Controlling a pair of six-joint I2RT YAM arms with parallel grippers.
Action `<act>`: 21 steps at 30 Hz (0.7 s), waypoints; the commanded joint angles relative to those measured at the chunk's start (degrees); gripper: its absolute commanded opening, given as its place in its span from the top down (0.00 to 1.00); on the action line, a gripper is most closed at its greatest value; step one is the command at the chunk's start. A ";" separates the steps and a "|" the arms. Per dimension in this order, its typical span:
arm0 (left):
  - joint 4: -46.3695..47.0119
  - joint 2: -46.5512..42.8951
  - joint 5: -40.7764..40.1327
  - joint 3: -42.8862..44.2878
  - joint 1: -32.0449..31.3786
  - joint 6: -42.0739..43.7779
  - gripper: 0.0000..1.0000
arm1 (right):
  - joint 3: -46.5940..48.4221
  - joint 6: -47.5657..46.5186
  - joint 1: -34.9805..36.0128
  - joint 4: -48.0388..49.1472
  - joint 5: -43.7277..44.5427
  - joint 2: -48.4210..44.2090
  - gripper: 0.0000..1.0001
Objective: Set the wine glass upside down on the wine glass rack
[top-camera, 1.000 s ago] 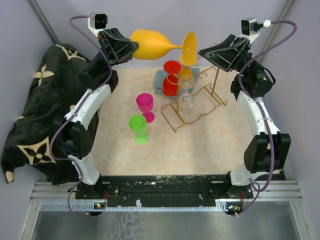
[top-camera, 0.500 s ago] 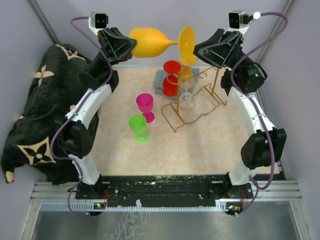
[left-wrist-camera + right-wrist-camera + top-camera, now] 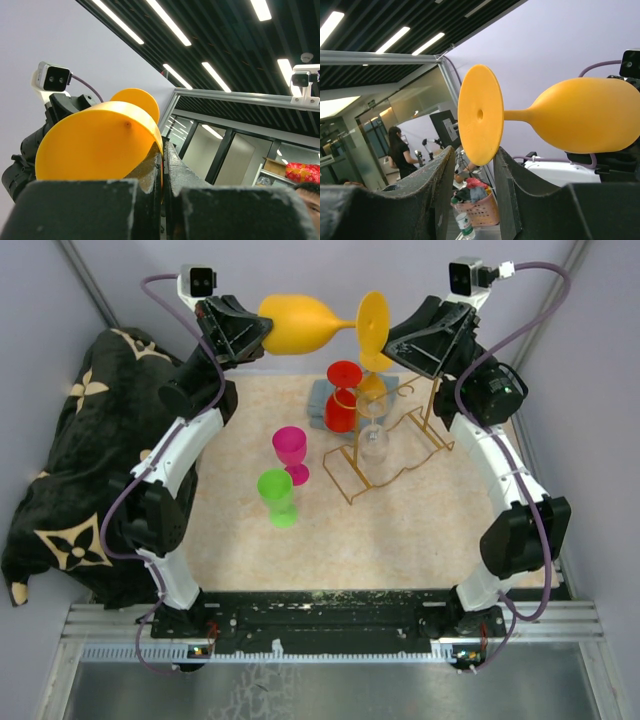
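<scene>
Mid-handover, held glass not racked yet. My left claw (image 3: 258, 335) clamped on wine glass (image 3: 300, 327) at bowl rim. Glass lies sideways in air at 12 o'clock, above tabletop (image 3: 420, 530) far edge, foot toward 3 o'clock. My right claw (image 3: 392, 343) apart, straddling foot, not gripping. Wine glass rack (image 3: 398, 452) below, at 1 o'clock on tabletop. Left to do, I judge: take over, invert, hang.

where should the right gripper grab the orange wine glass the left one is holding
Grip the flat foot edge-on, one finger on each face, coming from the right. The orange wine glass lies horizontal with its bowl in the left gripper, so the foot faces the right gripper, whose open fingers straddle its rim.
</scene>
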 commanded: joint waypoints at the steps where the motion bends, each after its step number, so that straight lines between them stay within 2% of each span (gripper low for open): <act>1: 11.03 -1.22 -1.14 -0.16 0.13 -4.08 1.00 | 3.86 -2.18 1.14 1.90 1.29 0.10 0.64; 10: 11.55 -1.33 -0.80 -0.51 0.09 -4.19 1.00 | 6.45 -3.31 1.76 -0.24 1.78 1.34 0.69; 14: 11.66 -1.45 -0.45 -0.64 0.06 -4.05 1.00 | 6.51 -3.54 2.00 -1.04 2.16 1.64 0.82; 16: 11.58 -1.54 -0.21 -0.64 0.12 -3.77 1.00 | 6.45 -3.65 2.06 -1.08 2.10 1.75 0.94; 18: 11.62 -1.57 -0.10 -0.57 0.09 -3.62 1.00 | 6.23 -3.84 2.21 -1.41 2.25 1.71 1.00; 21: 11.74 -1.49 -0.05 -0.45 0.08 -3.29 0.98 | 5.94 -3.85 2.20 -1.33 2.28 1.59 1.00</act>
